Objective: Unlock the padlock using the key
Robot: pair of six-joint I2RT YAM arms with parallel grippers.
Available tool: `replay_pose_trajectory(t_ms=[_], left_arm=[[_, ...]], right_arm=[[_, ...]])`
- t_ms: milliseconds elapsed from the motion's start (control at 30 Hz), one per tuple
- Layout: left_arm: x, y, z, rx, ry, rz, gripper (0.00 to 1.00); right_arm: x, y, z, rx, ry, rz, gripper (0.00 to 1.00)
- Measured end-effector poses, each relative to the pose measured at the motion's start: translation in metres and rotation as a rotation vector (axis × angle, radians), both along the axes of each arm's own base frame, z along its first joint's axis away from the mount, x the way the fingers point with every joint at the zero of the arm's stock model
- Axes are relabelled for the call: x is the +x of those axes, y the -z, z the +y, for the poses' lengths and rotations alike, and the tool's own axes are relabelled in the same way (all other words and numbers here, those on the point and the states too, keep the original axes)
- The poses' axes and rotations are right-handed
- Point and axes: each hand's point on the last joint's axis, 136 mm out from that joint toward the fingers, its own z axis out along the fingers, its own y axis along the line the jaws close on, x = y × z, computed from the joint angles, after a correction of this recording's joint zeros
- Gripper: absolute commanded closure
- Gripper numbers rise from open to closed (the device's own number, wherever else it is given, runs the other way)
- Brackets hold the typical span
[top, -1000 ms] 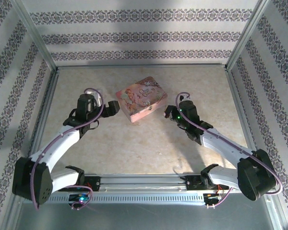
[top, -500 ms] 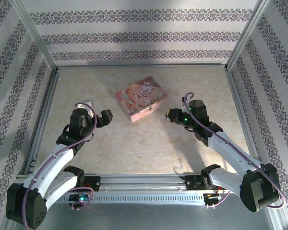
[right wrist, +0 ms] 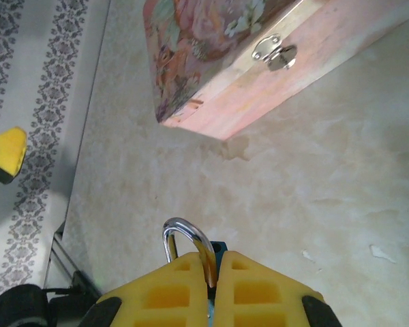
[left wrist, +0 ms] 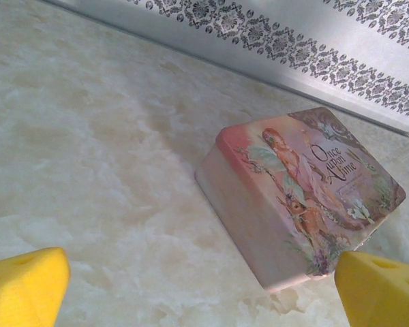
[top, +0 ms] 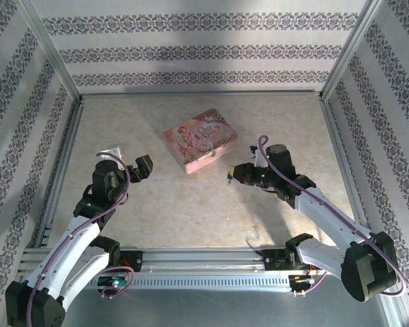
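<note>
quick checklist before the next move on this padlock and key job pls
1. padlock gripped: ok, right gripper is shut on it, shackle poking out past the fingertips.
2. left gripper free: ok, open with nothing between its fingers.
3. key located: cannot tell, too small to make out.
4. keyhole reachable: cannot tell, the lock body is mostly hidden between the fingers.
5. pink tin out of the way: ok, apart from both grippers.

My table (top: 191, 204): beige marbled top, unevenly lit. White wallpaper (top: 204, 48) with dark floral bands top, left, right of frame. Aluminium posts (top: 50, 51) in upper corners; rail (top: 204, 260) along bottom.
</note>
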Motion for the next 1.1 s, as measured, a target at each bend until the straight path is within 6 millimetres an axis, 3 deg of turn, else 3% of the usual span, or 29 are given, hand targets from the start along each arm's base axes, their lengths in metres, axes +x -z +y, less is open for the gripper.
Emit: replay_pose_trajectory(t_ms=[133,500,833,1100], left_arm=[[0.0,0.002,0.001,0.003,-0.005,0.004,0.01],[-0.002,0.011,0.002,0.008,-0.006,0.021,0.01],[-0.002,0.011,0.002,0.009,-0.009,0.02,0.01],[-0.002,0.011,0.003,0.012,-0.016,0.02,0.01]], right_arm=[[-0.014,0.011,0.015,0.001,-0.062,0.037,1.0],[-0.042,0.068,0.057,-0.037,-0.184,0.198,1.0],[-0.046,0.11,0.069,-0.038,-0.144,0.334,1.0],[-0.042,0.115,0.072,-0.029,-0.127,0.346,1.0]])
